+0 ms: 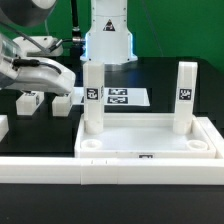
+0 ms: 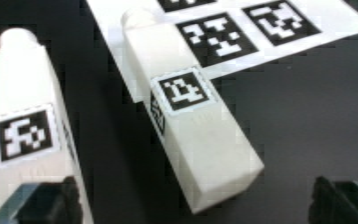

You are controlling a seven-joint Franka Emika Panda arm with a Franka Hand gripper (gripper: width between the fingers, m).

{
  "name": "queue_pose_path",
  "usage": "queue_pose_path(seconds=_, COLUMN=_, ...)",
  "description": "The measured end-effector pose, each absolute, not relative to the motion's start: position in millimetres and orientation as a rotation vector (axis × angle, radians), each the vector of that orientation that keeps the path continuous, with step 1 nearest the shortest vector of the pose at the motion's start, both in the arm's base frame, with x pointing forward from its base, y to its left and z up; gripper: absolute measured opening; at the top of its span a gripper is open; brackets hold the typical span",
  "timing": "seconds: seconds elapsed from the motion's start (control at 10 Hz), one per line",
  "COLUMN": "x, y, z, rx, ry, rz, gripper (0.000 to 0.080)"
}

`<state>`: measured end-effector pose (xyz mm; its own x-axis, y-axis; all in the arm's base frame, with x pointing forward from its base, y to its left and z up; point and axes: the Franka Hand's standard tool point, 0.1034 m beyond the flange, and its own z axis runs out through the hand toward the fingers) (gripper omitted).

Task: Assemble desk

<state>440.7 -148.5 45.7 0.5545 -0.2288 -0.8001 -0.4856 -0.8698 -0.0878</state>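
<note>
The desk's white tabletop lies in the front middle of the exterior view. Two square legs stand upright at its far corners, one toward the exterior view's left and one toward its right. Two loose legs lie on the black table at the exterior view's left. My gripper hovers open just above them. In the wrist view the middle leg lies between my spread fingertips, its end near the gripper, untouched. The other loose leg lies beside it.
The marker board lies flat behind the tabletop, beyond the loose legs. Long white border bars run along the front and at the exterior view's right edge. The robot's base stands at the back.
</note>
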Motion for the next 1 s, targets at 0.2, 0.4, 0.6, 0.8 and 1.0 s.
queue_pose_path(seconds=0.2, x=440, y=-149, z=43.5, rx=-2.491, ry=0.593, rz=1.223, gripper=0.0648)
queue_pose_path(seconds=0.4, x=431, y=-147, z=44.5, rx=-2.425, ry=0.587, rz=1.307, gripper=0.0648)
queue_pose_path(seconds=0.6, x=426, y=-145, z=37.2, rx=-2.338, ry=0.580, rz=1.439, gripper=0.0648)
queue_pose_path(seconds=0.8, x=425, y=-142, z=30.2, rx=-2.336, ry=0.581, rz=1.458, gripper=0.0648)
queue_pose_path(seconds=1.0, x=423, y=-130, z=29.8, rx=-2.351, ry=0.626, rz=1.494, gripper=0.0648)
